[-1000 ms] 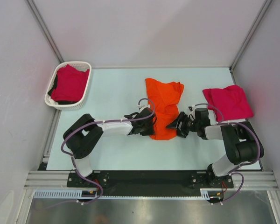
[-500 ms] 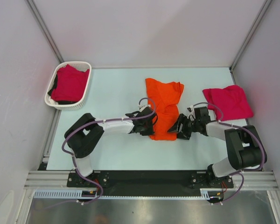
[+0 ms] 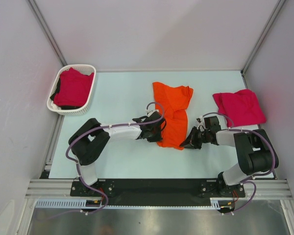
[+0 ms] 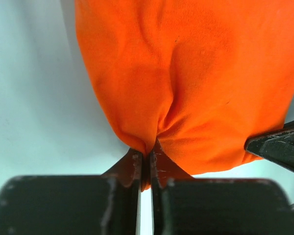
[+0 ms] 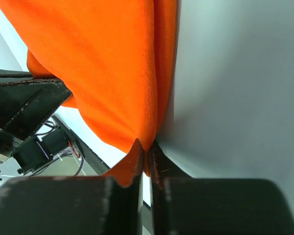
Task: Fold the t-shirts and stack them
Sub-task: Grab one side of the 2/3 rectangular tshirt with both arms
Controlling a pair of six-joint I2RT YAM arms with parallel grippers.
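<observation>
From above, the near edge of the orange shirt [image 3: 172, 110] is hidden under the left gripper [image 3: 158, 132] and the right gripper [image 3: 188, 142]. How they grip it is too small to see there. In each wrist view the shirt runs off the top, the gripper's own body is a dark blur, and the pinched bit of cloth is in sight at the tips of the jaws. In the basket [image 3: 81, 66], a dark thing [image 3: 57, 90] peeks out beside the pink shirt [image 3: 73, 88]. I cannot tell what it is.

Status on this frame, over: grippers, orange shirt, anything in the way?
Left gripper shut on orange t-shirt, near edge. Right gripper shut on same edge, opposite corner. Shirt bunched lengthwise. Pink t-shirt and basket lie well aside.
</observation>
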